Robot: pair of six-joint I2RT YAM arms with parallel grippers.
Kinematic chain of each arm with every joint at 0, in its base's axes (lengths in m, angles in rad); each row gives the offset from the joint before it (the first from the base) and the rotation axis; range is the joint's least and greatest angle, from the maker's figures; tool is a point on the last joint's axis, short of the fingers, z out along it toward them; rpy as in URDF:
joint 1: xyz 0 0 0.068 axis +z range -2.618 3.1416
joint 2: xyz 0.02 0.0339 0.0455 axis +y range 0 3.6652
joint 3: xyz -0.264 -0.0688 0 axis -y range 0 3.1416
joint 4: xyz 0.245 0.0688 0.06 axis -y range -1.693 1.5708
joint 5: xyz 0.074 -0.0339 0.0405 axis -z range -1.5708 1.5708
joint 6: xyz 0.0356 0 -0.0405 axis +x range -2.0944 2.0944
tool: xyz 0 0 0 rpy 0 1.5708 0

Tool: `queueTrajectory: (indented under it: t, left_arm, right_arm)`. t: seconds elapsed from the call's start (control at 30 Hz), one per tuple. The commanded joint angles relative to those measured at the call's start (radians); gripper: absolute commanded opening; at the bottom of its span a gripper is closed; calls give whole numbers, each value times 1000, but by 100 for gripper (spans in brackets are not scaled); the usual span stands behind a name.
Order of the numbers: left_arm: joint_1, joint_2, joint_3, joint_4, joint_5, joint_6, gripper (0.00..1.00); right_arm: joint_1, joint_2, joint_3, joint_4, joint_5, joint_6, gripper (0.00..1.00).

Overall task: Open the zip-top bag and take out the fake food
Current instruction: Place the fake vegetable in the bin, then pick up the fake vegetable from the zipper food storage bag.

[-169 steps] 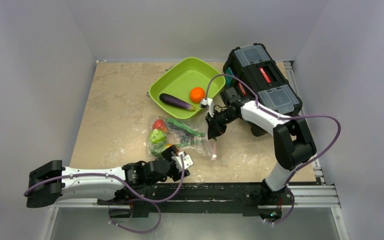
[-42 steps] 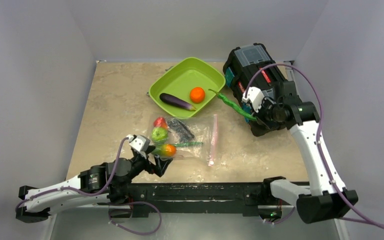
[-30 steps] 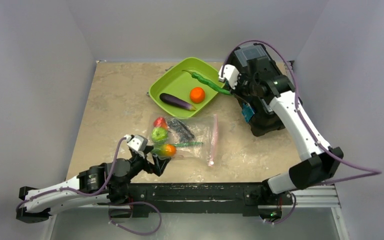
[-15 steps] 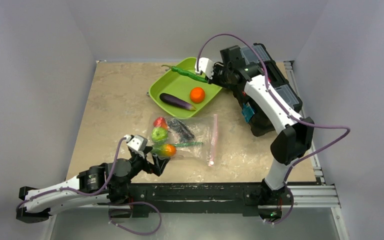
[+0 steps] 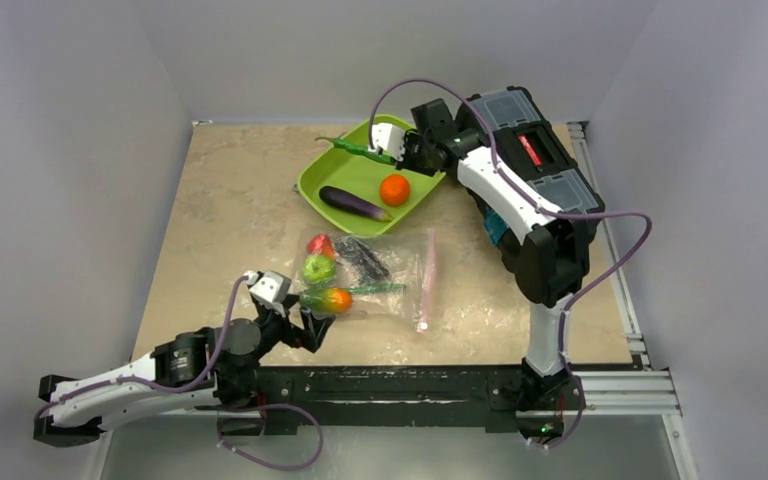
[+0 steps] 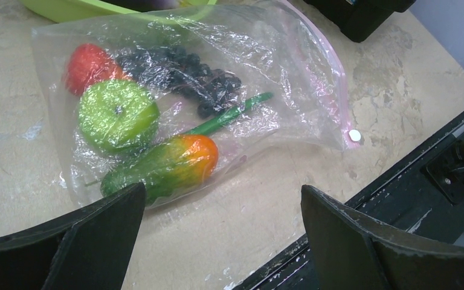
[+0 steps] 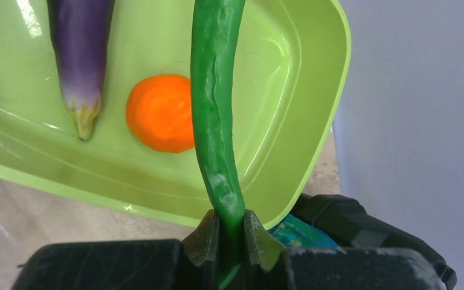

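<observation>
Zip-top bag (image 5: 380, 270) lies unmoved at table centre, fake food (image 6: 118, 115) inside. The green pod (image 7: 214, 109), clamped in the right gripper (image 5: 392, 158), has shifted toward 9 o'clock above the green tray (image 5: 360, 173). The left gripper (image 5: 303, 322), jaws spread wide and empty, sits at the bag's 7 o'clock.

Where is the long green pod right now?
Top view, far centre: the pod is pinched in the right tool over the green tray, beside the orange and eggplant.
</observation>
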Motion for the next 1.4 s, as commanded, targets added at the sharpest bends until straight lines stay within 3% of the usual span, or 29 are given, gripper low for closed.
queueTrajectory:
  t: [0.0,0.4,0.43,0.53,0.57,0.7,0.8,1.03,1.13,1.37]
  left_arm:
    - [-3,-22,32,-28,-29,-32,100]
    - [-3,-63,43,-77,-42,-47,100]
    - [-4,-64,43,-77,-42,-47,100]
    - [-4,-67,43,-71,-37,-51,100]
    - [-4,-71,45,-66,-30,-53,100]
    - [-3,-110,32,-28,2,-69,100]
    - [-3,-143,22,-16,9,-110,100]
    - [-4,-131,21,37,54,-135,100]
    - [-3,-90,26,68,72,-131,100]
    - [-4,36,47,123,99,-113,100]
  right_arm:
    - [21,22,70,77,32,-5,1]
    - [49,112,0,105,175,-54,9]
    - [49,113,-10,111,176,-54,13]
    - [48,119,-26,137,202,-44,49]
    - [48,118,-22,141,205,-30,56]
    - [48,80,-17,143,168,35,77]
    - [48,14,-46,150,123,71,81]
    - [49,-246,-233,171,-57,165,82]
    - [48,-390,-357,169,-195,175,83]
    - [12,-697,-663,184,-609,185,96]
